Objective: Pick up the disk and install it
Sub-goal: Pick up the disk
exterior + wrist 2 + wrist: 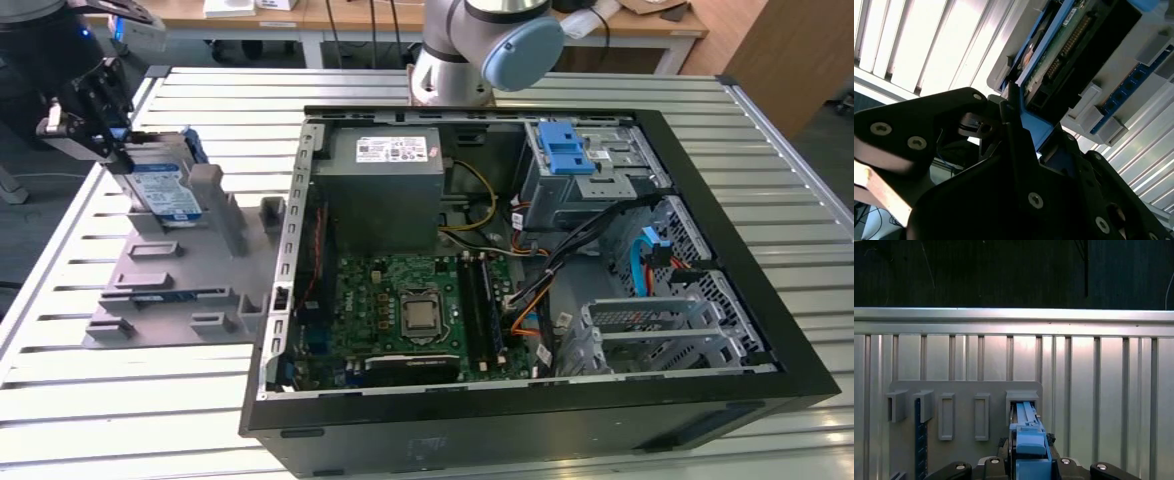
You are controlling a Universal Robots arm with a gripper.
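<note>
Starting at the exterior view's left: the gripper (123, 150) hangs over the far left part of the slatted table (107, 400), its black body partly cut off by the picture edge. It is clenched on the disk (163, 190), which stands upright on edge in the grey holder block (174, 275). The disk's lower end is down in the holder slot, beside a holder post. In the second wrist view a dark finger (1009, 125) presses against the blue bracket, with the disk's green circuit side (1066, 50) facing the camera. In the first wrist view the blue bracket (1029, 440) sits between the black gripper parts, in line with a holder slot. Right of the holder, just beside it, lies the open computer case (534, 410): power supply (387, 165) far, motherboard (400, 310) near. Further right, far corner, is the blue-latched drive cage (587, 175), its inside partly hidden by cables. The arm (474, 40) rises beyond the case, top cut off.
</note>
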